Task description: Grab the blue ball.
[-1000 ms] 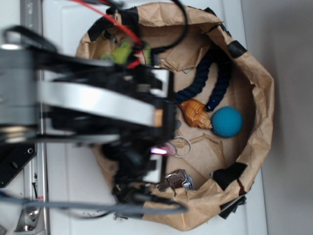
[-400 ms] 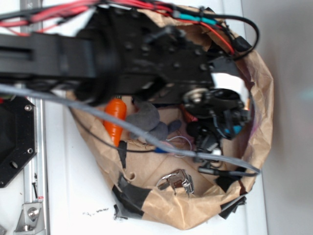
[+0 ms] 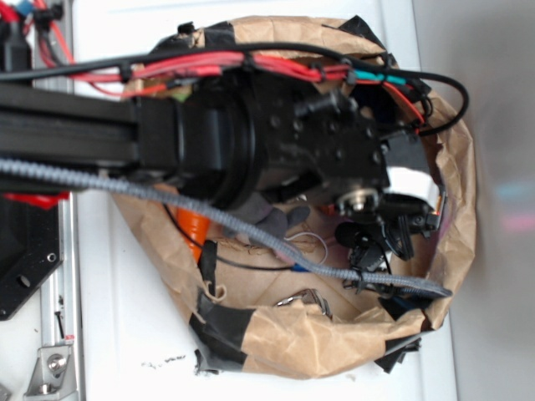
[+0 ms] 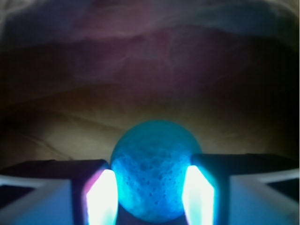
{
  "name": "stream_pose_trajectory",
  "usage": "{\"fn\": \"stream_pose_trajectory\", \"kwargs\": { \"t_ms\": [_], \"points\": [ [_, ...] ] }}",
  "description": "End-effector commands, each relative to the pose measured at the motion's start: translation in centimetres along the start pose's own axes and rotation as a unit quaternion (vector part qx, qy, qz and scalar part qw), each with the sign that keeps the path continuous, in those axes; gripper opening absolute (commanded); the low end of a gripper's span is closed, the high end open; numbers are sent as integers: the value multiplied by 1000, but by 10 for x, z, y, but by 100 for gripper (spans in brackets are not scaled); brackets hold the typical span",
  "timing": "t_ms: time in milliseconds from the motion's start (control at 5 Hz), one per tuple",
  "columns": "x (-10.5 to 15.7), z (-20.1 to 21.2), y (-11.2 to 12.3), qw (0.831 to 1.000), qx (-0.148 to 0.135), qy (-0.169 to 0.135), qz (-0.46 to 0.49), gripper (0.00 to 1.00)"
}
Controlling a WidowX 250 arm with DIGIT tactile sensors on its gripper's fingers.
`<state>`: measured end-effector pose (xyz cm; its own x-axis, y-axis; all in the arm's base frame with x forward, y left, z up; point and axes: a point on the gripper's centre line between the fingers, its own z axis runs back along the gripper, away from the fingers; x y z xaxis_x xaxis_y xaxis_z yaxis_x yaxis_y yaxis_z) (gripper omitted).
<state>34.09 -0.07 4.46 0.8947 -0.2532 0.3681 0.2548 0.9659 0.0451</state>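
Closest in, the wrist view shows the gripper with its two fingers set on either side of the blue ball. The pads sit right at the ball's flanks, at about its widest part, and look to be touching it or very nearly so. I can't tell from here whether they are actually pressing in or only bracketing it. The ball fills the gap between them, its pitted, knitted-looking surface lit bright teal, and behind it rises the dim, creased paper wall of the bag it lies in.

From the exterior view the arm reaches deep into the brown paper bag, and the ball itself is hidden under the wrist, near the bag's right-hand wall. Red and black cables run along the top of the arm. Further off in the bag I can make out part of an orange carrot toy and a small metal clip near the lower rim.

The ball looks light and soft, likely to give a little under the pads. Its rough yarn should not be slippery. Holding it across the middle, as the fingers are placed now, seems right, since a grip higher or lower could squeeze it out.
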Motion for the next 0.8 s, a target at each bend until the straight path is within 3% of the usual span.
{"fn": "stream_pose_trajectory", "kwargs": {
  "t_ms": [0,200,400,600],
  "points": [
    [3,24,-5,999,37,-10,-10,0],
    [10,69,-5,999,32,-43,9,0],
    [10,123,-3,998,42,-41,13,0],
    [13,166,-3,987,109,105,-48,0]
  ]
}}
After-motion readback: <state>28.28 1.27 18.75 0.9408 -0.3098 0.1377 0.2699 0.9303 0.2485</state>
